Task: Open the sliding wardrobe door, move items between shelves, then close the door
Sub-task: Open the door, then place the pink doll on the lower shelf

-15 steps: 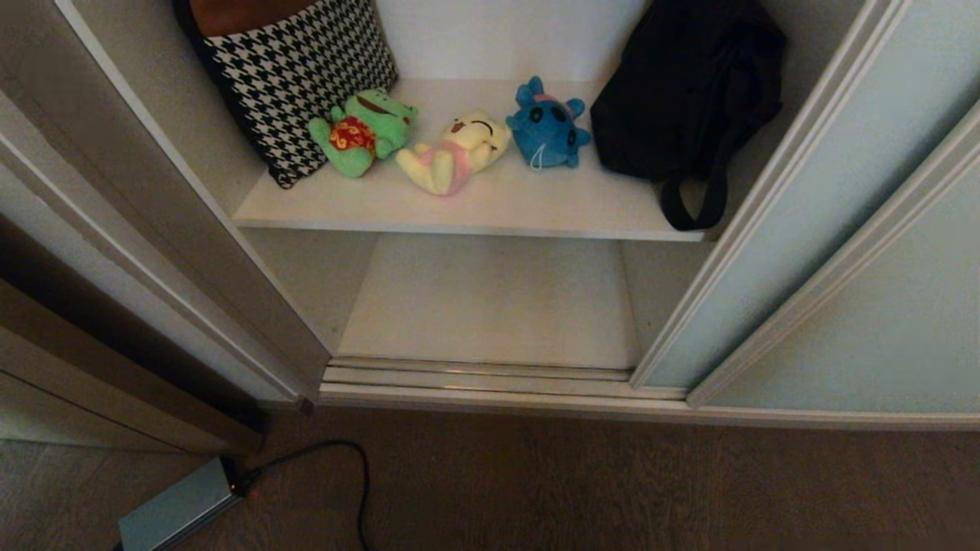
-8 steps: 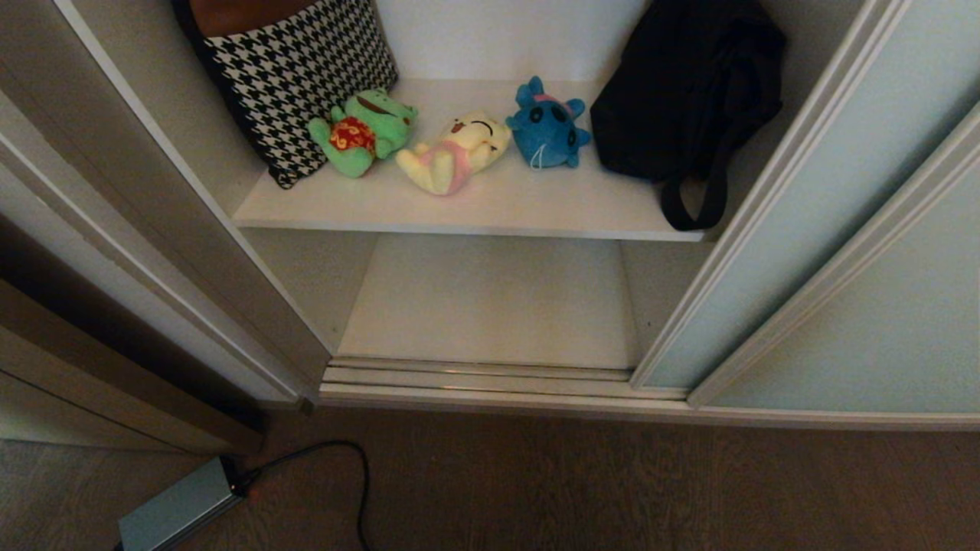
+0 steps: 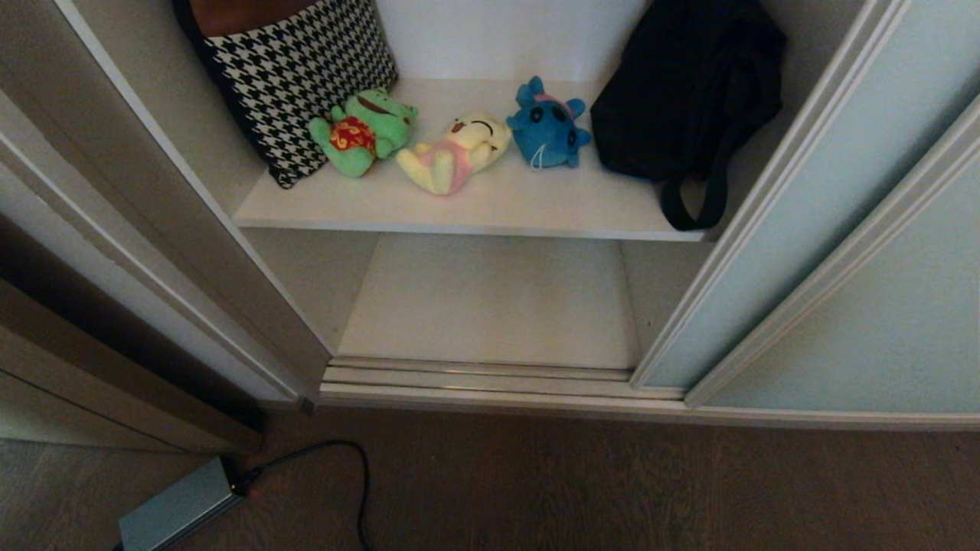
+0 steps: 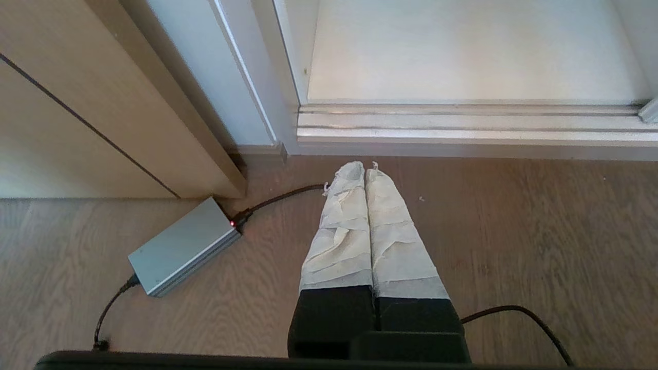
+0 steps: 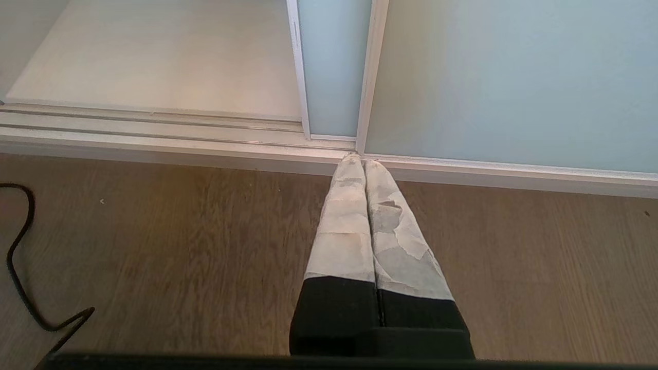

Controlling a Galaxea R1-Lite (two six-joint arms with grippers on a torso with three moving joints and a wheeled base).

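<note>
**Wardrobe open, both my grippers low and empty**

The sliding wardrobe door point(image 3: 773, 229) stood pushed aside to my right, its frosted blue-green glass overlapping the second panel point(image 3: 880, 306) behind the bottom track point(image 3: 482, 375). On the upper shelf point(image 3: 490, 207) three plush toys lay in a row — a green frog point(image 3: 364, 132) against the houndstooth bag point(image 3: 295, 73), the pale yellow toy point(image 3: 455, 151) with its pink part in the middle, and the blue toy point(image 3: 547, 126) just beside a black bag point(image 3: 685, 92) whose strap hung over the shelf's front edge. The lower shelf point(image 3: 490, 302) had nothing on it.

My left gripper point(image 4: 365, 167) hung above the wood floor point(image 4: 514, 231) near the track, its taped fingers point(image 4: 342, 226) pressed together and holding nothing; a grey power brick point(image 4: 182, 246) with its cable lay close by. My right gripper point(image 5: 360, 159) was likewise pinched closed and empty — its tips pointed at the foot of the door frame.
</note>
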